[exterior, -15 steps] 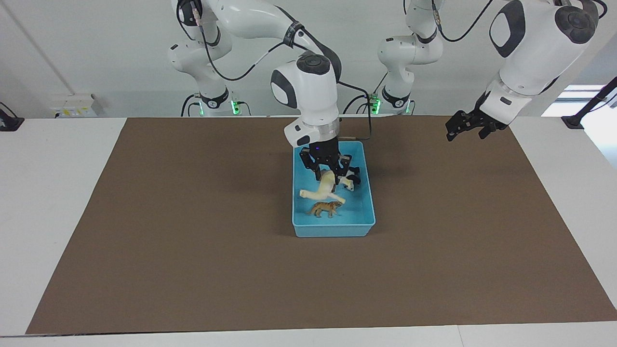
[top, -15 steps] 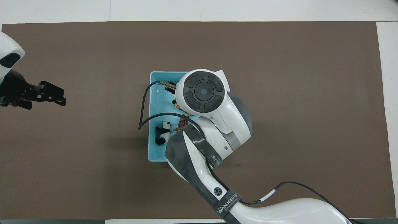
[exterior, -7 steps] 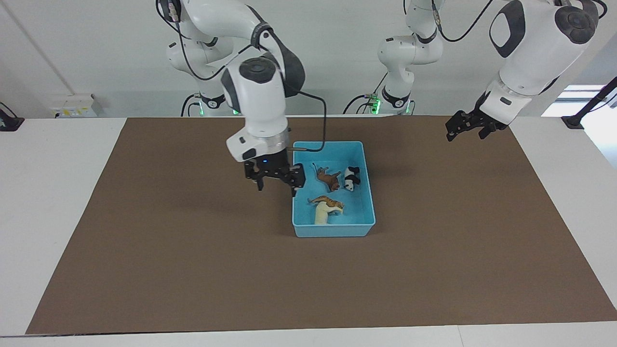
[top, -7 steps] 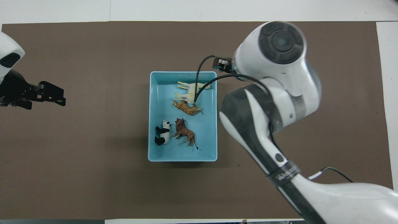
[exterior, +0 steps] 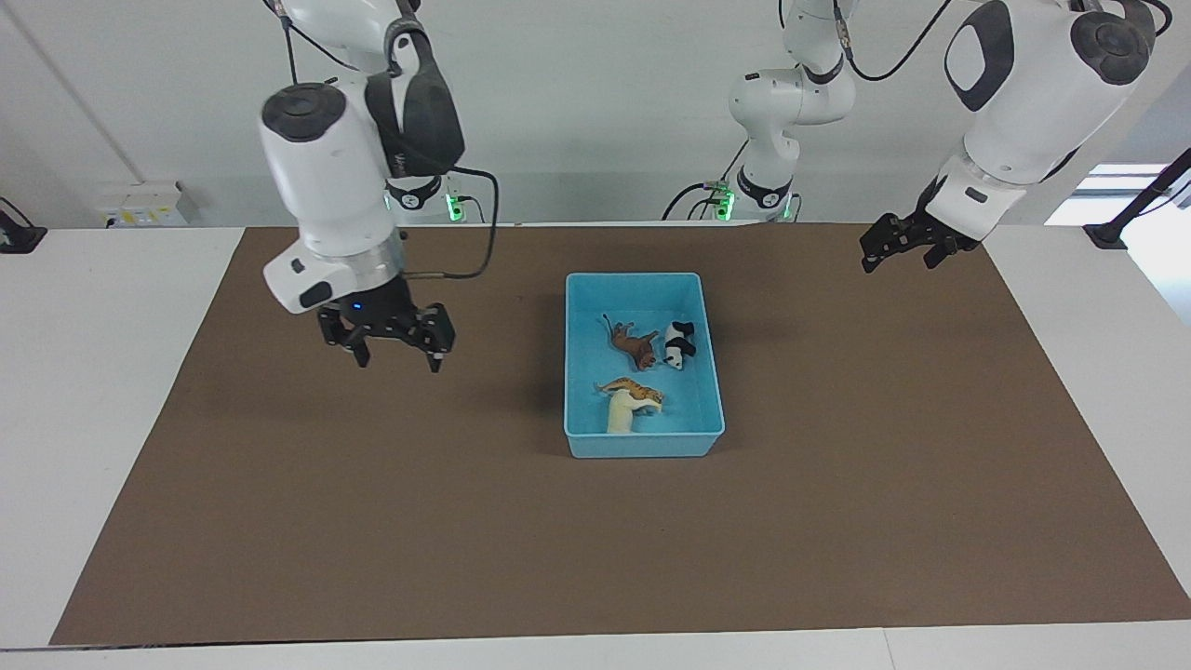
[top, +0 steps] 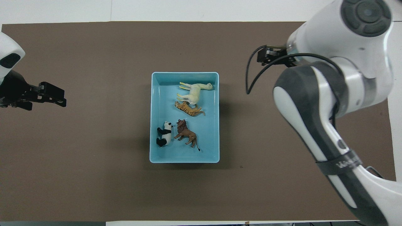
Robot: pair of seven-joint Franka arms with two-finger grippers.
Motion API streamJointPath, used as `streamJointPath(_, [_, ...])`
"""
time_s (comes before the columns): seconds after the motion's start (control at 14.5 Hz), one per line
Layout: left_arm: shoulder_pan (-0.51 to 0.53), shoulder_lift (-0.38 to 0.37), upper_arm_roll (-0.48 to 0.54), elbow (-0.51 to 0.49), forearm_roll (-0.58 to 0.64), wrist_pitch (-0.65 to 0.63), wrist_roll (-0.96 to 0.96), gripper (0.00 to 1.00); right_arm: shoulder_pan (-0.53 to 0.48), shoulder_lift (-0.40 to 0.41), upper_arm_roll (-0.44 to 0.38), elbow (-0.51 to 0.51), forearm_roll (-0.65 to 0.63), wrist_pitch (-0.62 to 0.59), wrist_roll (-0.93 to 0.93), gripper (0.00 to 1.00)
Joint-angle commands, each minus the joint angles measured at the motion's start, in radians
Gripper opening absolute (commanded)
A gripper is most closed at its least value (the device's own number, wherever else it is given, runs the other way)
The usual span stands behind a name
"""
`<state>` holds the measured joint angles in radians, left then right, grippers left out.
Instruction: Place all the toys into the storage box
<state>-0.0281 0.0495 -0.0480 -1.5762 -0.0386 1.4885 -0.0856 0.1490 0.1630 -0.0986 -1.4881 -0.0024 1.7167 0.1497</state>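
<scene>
All four toys — panda (top: 164,134), lion (top: 186,132), tiger (top: 187,108), horse (top: 194,91) — lie in the storage box (top: 154,119) at frame centre; my right gripper (exterior: 394,346) hangs spread, empty; left gripper (exterior: 907,244) waits, spread. Nothing left.

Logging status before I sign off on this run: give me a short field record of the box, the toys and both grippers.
storage box: light blue tray at mid-mat
toys in box: panda, lion, tiger, cream horse, all four lying inside
toys outside box: none visible
right gripper: open, empty, raised over bare mat toward the right arm's end
left gripper: empty, waiting over the mat toward the left arm's end
task state: looks complete
</scene>
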Motion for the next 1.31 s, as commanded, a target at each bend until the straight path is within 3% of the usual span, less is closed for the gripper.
streamJointPath(0.0, [0.007,-0.027,-0.004,-0.027,0.005,-0.008,0.01,1.0,-0.075,-0.082,0.016,-0.079,0.002,-0.026,-0.03,1.0])
streamJointPath(0.21, [0.007,-0.027,-0.004,-0.027,0.005,-0.008,0.01,1.0,-0.111,-0.103,0.014,-0.133,0.002,-0.012,-0.062,1.0])
streamJointPath(0.48, [0.007,-0.027,-0.004,-0.025,0.005,-0.008,0.01,1.0,-0.147,-0.103,0.014,-0.132,0.002,-0.02,-0.147,1.0])
streamJointPath(1.24, [0.007,-0.027,-0.004,-0.025,0.005,-0.008,0.009,1.0,-0.143,-0.1,0.016,-0.116,0.009,-0.08,-0.147,1.0])
